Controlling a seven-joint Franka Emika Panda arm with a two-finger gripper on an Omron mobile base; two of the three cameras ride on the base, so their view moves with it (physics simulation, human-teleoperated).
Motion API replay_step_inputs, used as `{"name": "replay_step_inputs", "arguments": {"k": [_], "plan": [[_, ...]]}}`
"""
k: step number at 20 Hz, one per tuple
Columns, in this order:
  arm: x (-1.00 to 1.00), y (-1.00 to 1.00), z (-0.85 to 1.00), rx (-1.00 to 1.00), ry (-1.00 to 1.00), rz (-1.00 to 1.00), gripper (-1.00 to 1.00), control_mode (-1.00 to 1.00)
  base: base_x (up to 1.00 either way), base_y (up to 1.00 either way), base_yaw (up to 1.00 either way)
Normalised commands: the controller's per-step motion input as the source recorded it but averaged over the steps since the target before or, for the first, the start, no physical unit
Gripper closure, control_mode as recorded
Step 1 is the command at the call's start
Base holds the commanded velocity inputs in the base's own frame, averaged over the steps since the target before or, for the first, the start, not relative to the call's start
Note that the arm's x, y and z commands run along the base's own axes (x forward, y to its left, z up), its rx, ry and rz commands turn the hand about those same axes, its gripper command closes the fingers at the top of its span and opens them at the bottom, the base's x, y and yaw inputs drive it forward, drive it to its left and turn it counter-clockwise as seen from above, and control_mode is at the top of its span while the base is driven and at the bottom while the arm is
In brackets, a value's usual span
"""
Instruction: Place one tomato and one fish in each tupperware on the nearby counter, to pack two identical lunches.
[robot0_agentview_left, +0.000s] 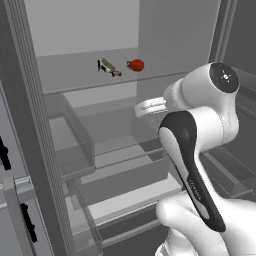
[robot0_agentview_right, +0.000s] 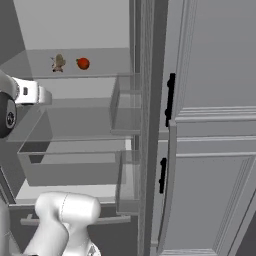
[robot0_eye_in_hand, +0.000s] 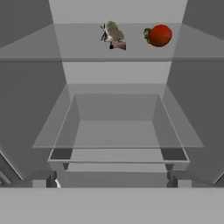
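Inside an open grey refrigerator, a small glossy red tomato with a dark stem spot and a slim grey-brown fish with paler streaks lie near each other on a translucent glass upper shelf, apart, the fish to the tomato's left in all three views. The left base view shows the white arm's big rounded joints and its dark glossy forearm cover low on the right, with the hand reaching toward the fridge interior below that shelf; the finger ends are hidden behind the arm there. The right base view shows the fridge's grey panelled door with black handles standing edge-on at right, and clear door bins stacked beside the shelves. There the hand is near the left edge and its fingers cannot be made out. The hand view looks straight in: a clear, box-shaped drawer with sloping see-through walls sits below the shelf, and the fish appears foreshortened and blurred, its head and tail hard to tell apart. The gripper's fingertips do not stand out against the grey there; its jaws are spread to their widest and hold nothing.
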Motion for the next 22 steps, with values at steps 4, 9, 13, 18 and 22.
{"name": "replay_step_inputs", "arguments": {"k": [4,9,13,18,22], "plan": [[0.26,0.03,0.37,0.00,-0.04,0.00,-1.00,-1.00,0.00,0.00,0.00],[0.59,0.00,0.24,0.01,0.00,0.01,-1.00,-1.00,0.00,0.00,0.00],[0.69,0.06,0.16,0.01,0.00,0.01,-1.00,-1.00,0.00,0.00,0.00],[0.75,0.19,0.00,0.00,0.04,0.00,-1.00,-1.00,0.00,0.00,0.00],[0.90,0.31,0.00,0.00,0.13,0.00,-1.00,-1.00,0.00,0.00,0.00]]}}
